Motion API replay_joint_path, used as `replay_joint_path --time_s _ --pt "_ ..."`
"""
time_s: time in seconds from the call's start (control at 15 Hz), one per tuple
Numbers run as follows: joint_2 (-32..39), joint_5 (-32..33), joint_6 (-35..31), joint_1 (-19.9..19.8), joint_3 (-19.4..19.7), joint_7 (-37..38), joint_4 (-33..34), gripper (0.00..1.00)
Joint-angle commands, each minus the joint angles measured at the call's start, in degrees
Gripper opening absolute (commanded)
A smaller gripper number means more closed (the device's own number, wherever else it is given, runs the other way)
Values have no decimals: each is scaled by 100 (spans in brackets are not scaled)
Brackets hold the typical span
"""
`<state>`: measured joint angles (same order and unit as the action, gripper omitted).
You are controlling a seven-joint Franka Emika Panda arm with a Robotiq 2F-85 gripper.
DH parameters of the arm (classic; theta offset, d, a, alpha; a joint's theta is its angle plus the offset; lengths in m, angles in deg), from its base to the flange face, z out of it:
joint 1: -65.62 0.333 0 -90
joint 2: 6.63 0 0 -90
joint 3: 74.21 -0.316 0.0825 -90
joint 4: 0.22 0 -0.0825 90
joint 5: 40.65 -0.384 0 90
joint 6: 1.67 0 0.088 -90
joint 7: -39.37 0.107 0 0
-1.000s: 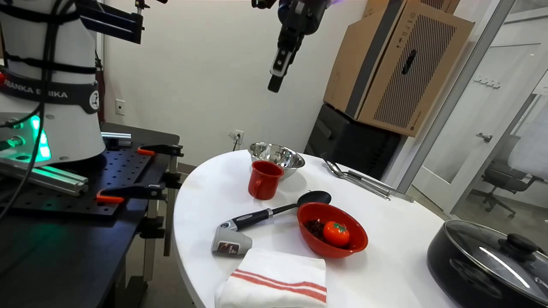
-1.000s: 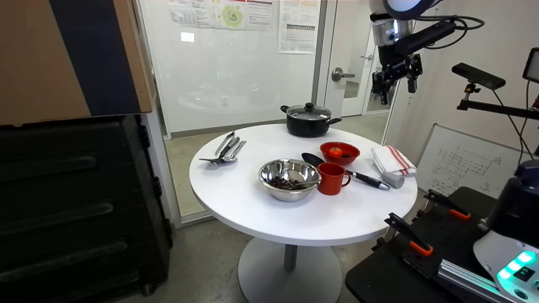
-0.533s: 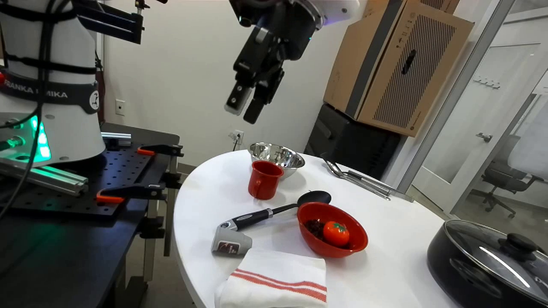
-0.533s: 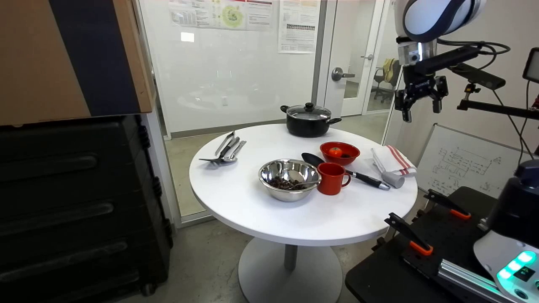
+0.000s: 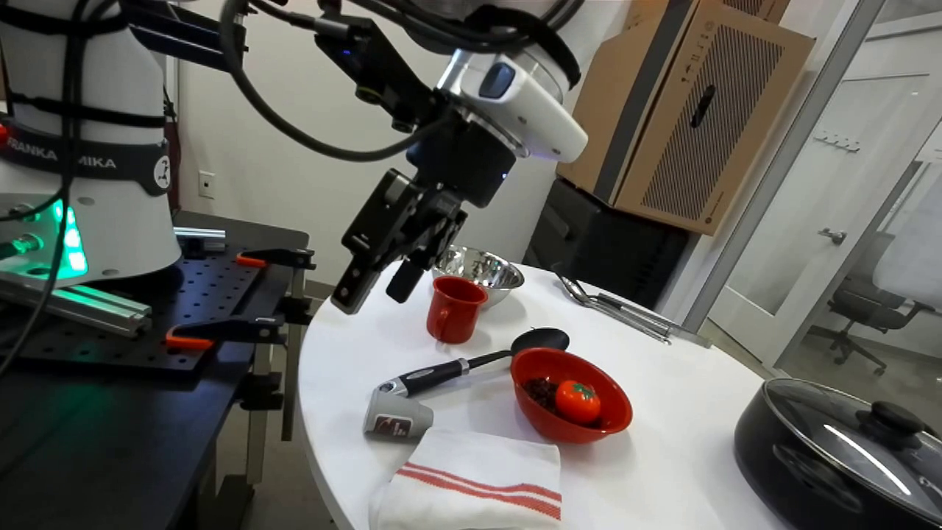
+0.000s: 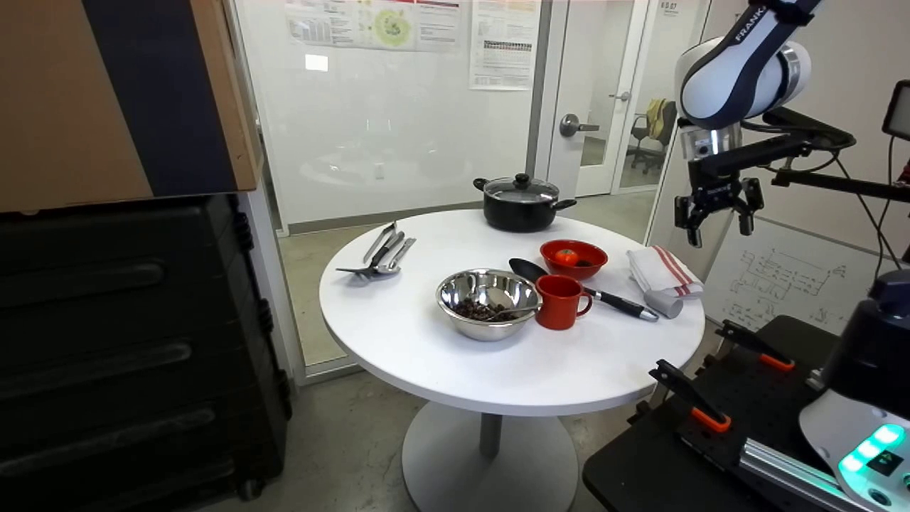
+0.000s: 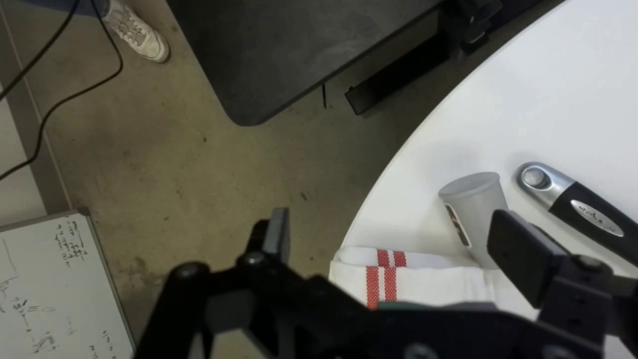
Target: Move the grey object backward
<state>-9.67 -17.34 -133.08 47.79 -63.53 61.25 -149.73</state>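
The grey object [image 5: 397, 414] is a small cup-shaped block with a dark label, lying on its side near the table's edge. It also shows in an exterior view [image 6: 663, 304] and in the wrist view [image 7: 471, 204], where its narrow end meets the towel and the right finger covers a little of it. My gripper [image 5: 374, 291] is open and empty, in the air above the table's edge. It also shows in an exterior view [image 6: 720, 231] and in the wrist view [image 7: 396, 239], with its fingers wide apart and not touching the grey object.
A striped towel [image 5: 471, 471] lies beside the grey object. A black utensil [image 5: 430, 377] lies close by on its other side. A red cup [image 5: 455, 313], metal bowl [image 6: 483, 323], red bowl [image 5: 537, 419] and black pot [image 6: 522, 217] stand on the white table [image 6: 398, 341].
My gripper has come down and, in an exterior view, towards the table's edge above the grey object. It stays open. The things on the table have not moved.
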Motion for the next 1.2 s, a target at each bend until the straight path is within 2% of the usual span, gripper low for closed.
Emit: replay_joint_path --time_s 0.0,0.13,0.4,0.8,1.13 --pt "74 3 18 119 97 25 69 100" --pt "128 4 18 134 99 41 137 100" --pt "318 -755 -564 95 235 -818 -109 100" --pt "1189 -935 -1827 94 432 -1177 -265 100" --pt "1834 -1465 -2785 171 346 -1410 -285 100"
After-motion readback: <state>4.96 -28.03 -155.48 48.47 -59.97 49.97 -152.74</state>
